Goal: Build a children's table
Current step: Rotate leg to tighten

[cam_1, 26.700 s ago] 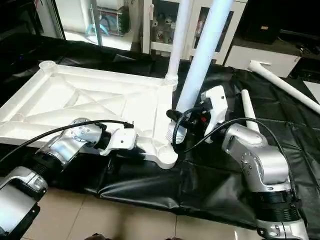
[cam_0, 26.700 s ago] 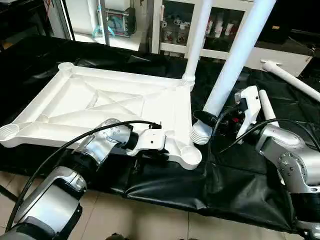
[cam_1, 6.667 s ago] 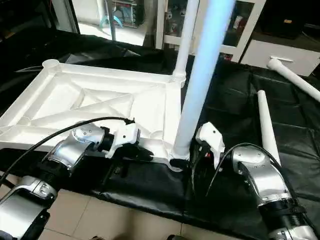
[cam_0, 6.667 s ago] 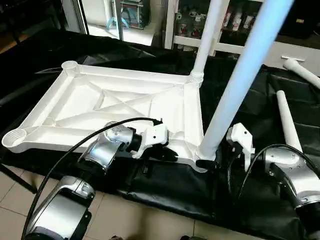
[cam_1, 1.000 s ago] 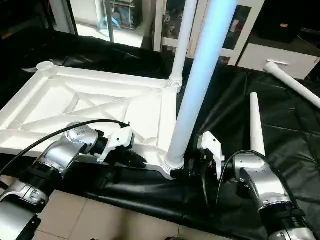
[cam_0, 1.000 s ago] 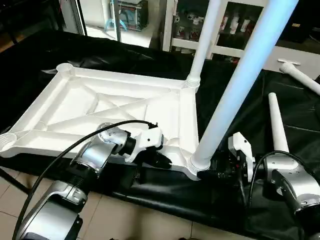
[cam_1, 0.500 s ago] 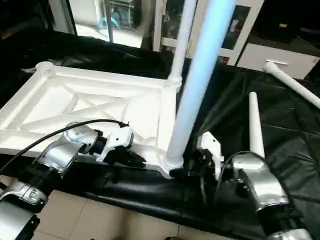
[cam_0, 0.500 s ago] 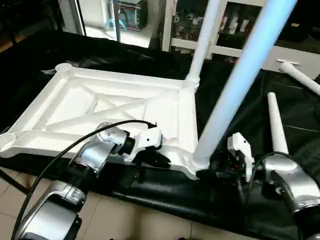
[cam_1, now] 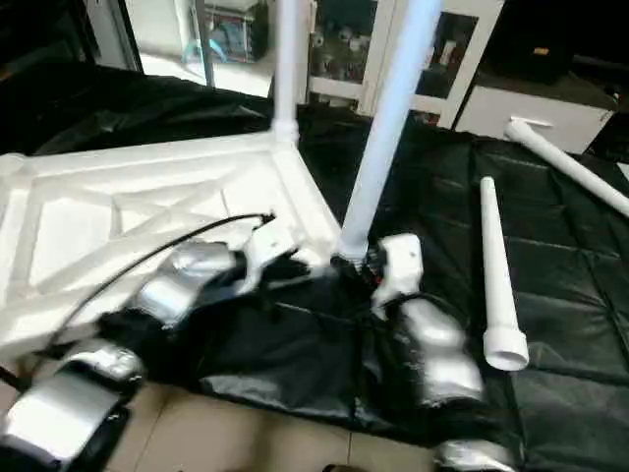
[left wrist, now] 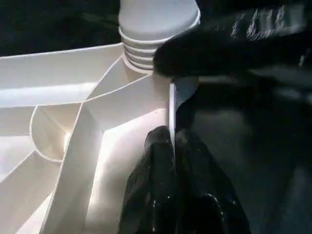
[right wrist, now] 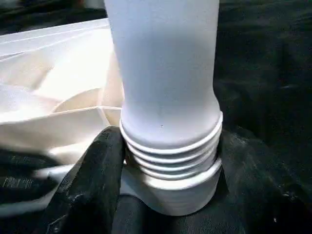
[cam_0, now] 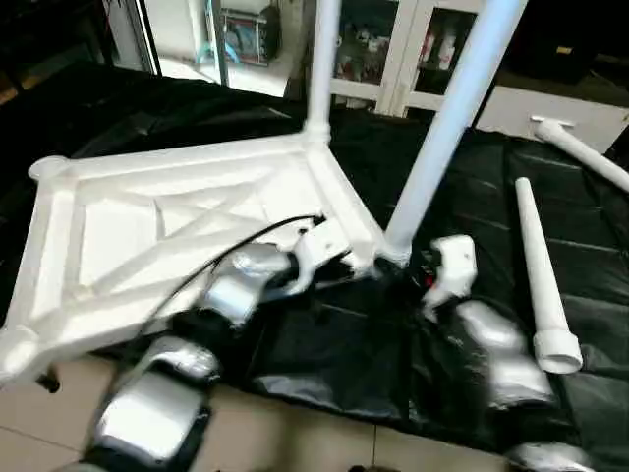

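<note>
The children's table lies as an upturned white tabletop point(cam_0: 128, 226) on a black sheet, its X ribs facing up. One leg point(cam_0: 321, 59) stands in the far corner socket. A second leg point(cam_0: 447, 118) stands in the near right corner socket. My left gripper point(cam_0: 352, 264) is shut on the tabletop's thin rim point(left wrist: 171, 97) beside that socket. In the right wrist view my right gripper point(right wrist: 168, 170) clasps this leg's ribbed end point(right wrist: 168, 146), with a black finger point(right wrist: 95, 180) pressed on each side of it.
Two loose white legs lie on the sheet at the right, one near point(cam_0: 539, 265) and one farther back point(cam_0: 580, 152). The black sheet point(cam_0: 324, 354) ends at a tiled floor point(cam_0: 295, 442) in front. A glass-fronted cabinet point(cam_0: 393, 49) stands behind.
The tabletop has swung round on the sheet with both legs standing: the gripped corner moved away from me and the far leg went left. Both grippers went with it and kept their hold.
</note>
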